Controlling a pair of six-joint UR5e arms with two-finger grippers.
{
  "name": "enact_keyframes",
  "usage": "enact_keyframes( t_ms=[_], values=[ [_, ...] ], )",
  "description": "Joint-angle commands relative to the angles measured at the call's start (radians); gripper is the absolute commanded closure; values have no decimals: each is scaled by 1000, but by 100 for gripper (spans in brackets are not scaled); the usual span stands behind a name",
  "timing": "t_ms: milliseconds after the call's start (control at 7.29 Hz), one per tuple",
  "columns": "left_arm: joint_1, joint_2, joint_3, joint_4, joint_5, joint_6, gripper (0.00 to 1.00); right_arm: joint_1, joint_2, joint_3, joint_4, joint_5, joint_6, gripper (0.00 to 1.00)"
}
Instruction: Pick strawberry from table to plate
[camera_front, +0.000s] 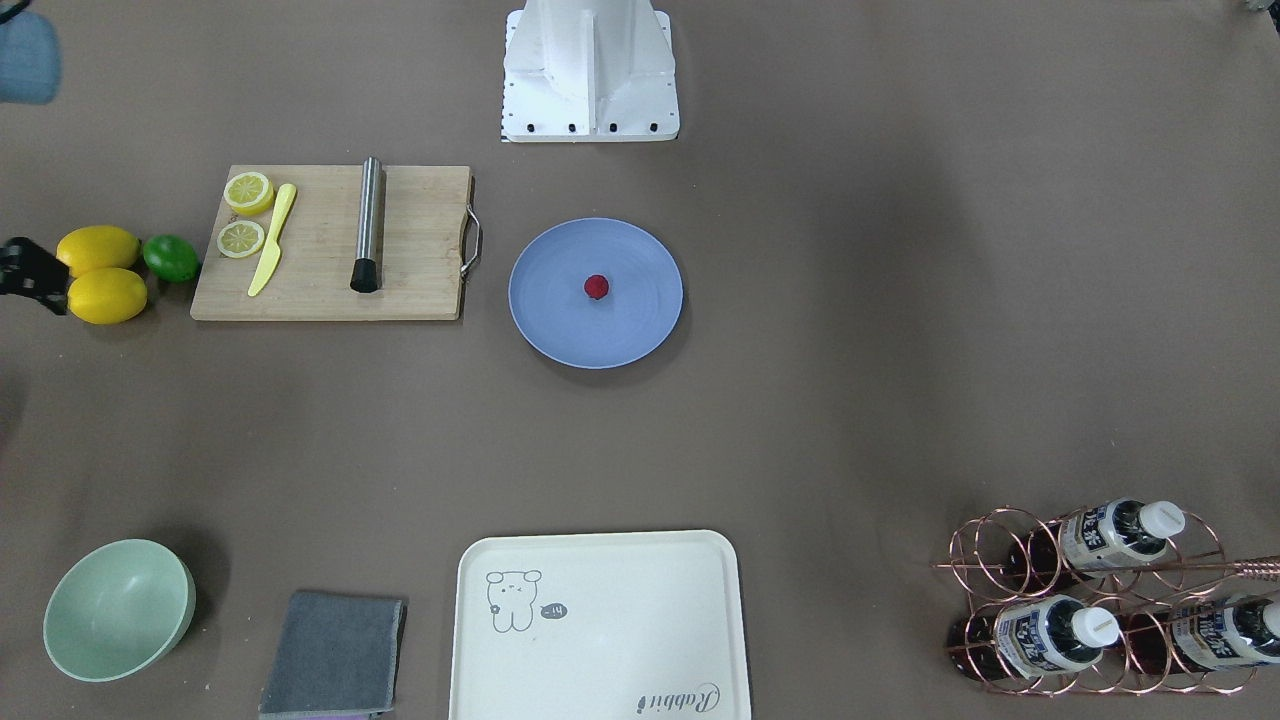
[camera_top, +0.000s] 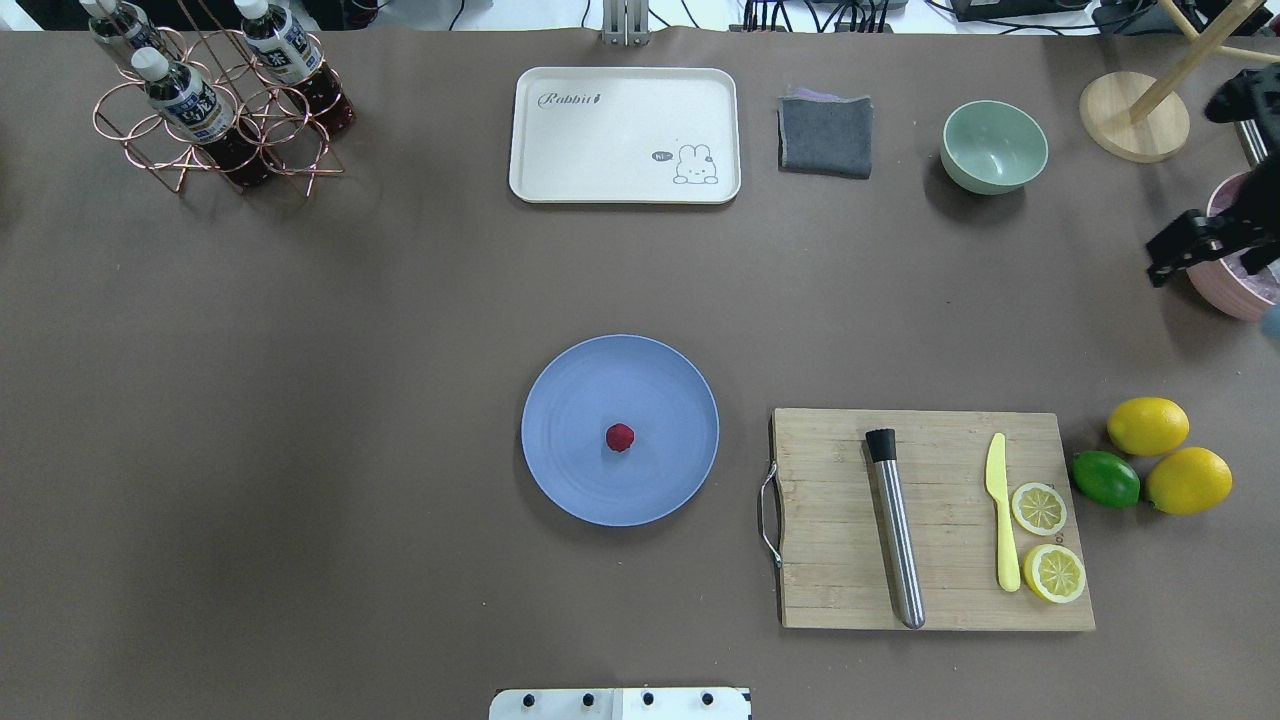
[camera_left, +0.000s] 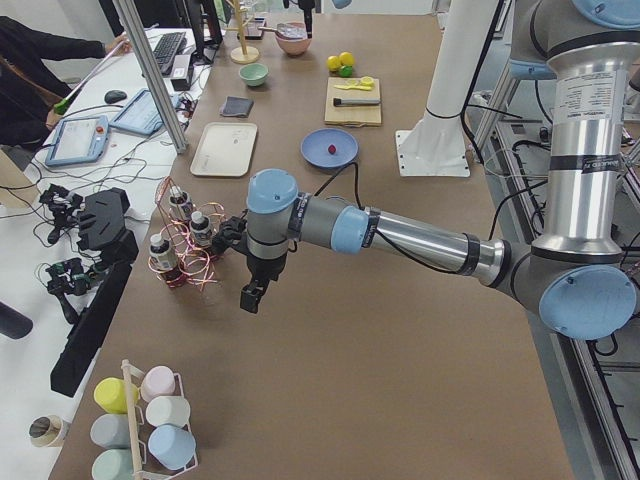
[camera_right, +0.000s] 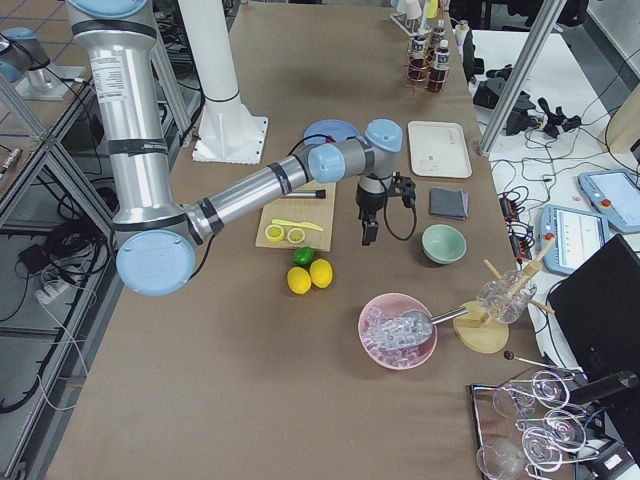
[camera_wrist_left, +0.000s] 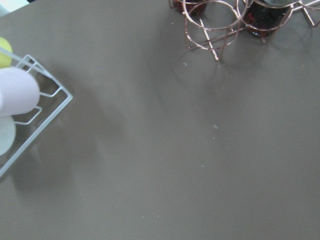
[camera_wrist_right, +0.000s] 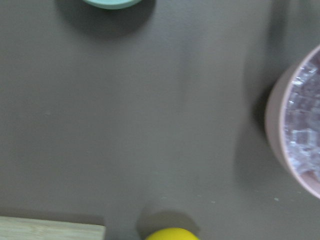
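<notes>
The right tool (camera_right: 367, 236) hangs above the bench (camera_top: 400, 420) between the lemons (camera_top: 1148, 425) and a pink bowl of ice (camera_right: 397, 330); it is released. The left tool (camera_left: 250, 297) hovers beside the bottle rack (camera_left: 185, 245), and whether it is released or clenched cannot be told. Well apart from both, the strawberry (camera_top: 620, 437) lies at the middle of the plate (camera_top: 570, 480), ungrasped.

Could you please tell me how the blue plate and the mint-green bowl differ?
The round, shallow matte blue plate is wide and flat; the mint-green bowl is narrower and deep. The plate holds a small dark-red strawberry at its centre; the bowl is empty. The plate sits at the middle of the brown table, the bowl near its top edge in the overhead view. Both are round and upright.
</notes>
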Motion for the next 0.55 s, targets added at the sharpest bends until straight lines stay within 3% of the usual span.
enact_keyframes(
  t_ms=[0, 137, 411],
  values=[
    [-7, 36, 30, 5, 6, 14, 2, 209, -64, -112, 3, 36, -269, 0],
    [-4, 36, 46, 2, -1, 14, 2, 273, -60, -165, 1, 36, -373, 0],
    [8, 27, 56, 2, -3, 8, 2, 343, -88, -202, 3, 74, -383, 0]
  ],
)
